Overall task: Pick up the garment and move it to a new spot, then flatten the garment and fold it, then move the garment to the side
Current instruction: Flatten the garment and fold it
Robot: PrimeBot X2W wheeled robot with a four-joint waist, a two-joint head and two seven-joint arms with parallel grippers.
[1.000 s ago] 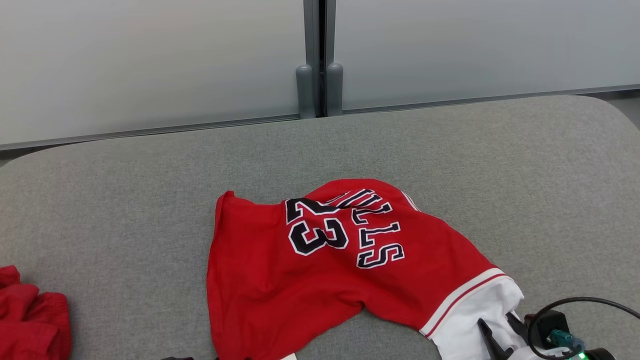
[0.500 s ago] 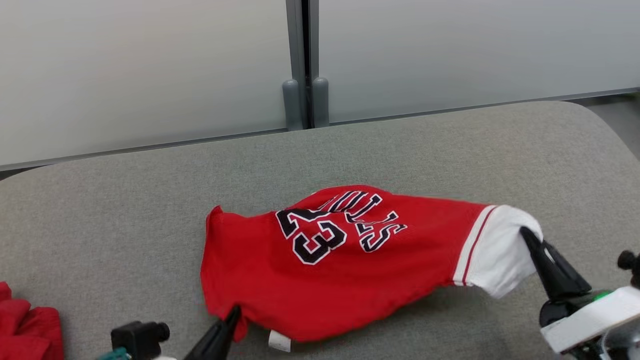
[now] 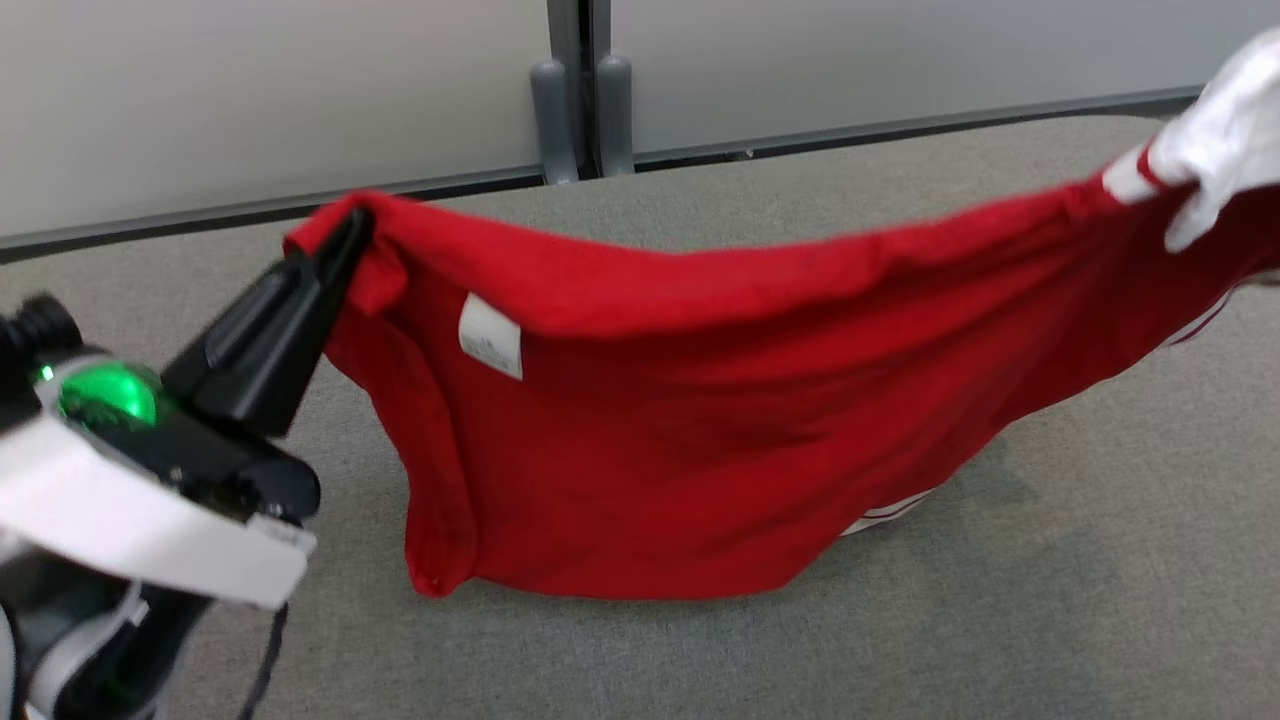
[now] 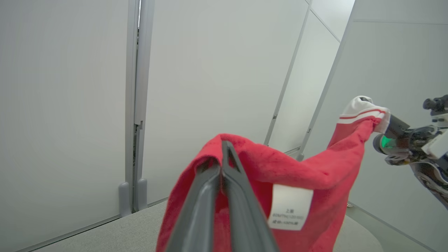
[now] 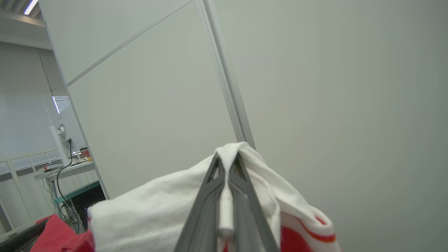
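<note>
Two grippers, one garment, both ends pinched: left gripper (image 3: 352, 228) has its dark fingers squeezed fully together on a red corner of the garment (image 3: 700, 420), up at the left of the head view; right gripper (image 5: 227, 159) is clamped just as tight on the white end (image 3: 1215, 140), and the right wrist view shows a fold of white cloth caught between its fingers; so the garment hangs stretched between the two like a hammock, lifted over the grey padded table (image 3: 1050, 600), top edge sagging a bit in the middle; its lowest red fold droops down close to the table, honestly can't tell if it's touching; a small white label (image 3: 490, 338) sits on the side facing the head camera, near the left gripper; pale wall panels (image 3: 250, 90) run behind the table.
</note>
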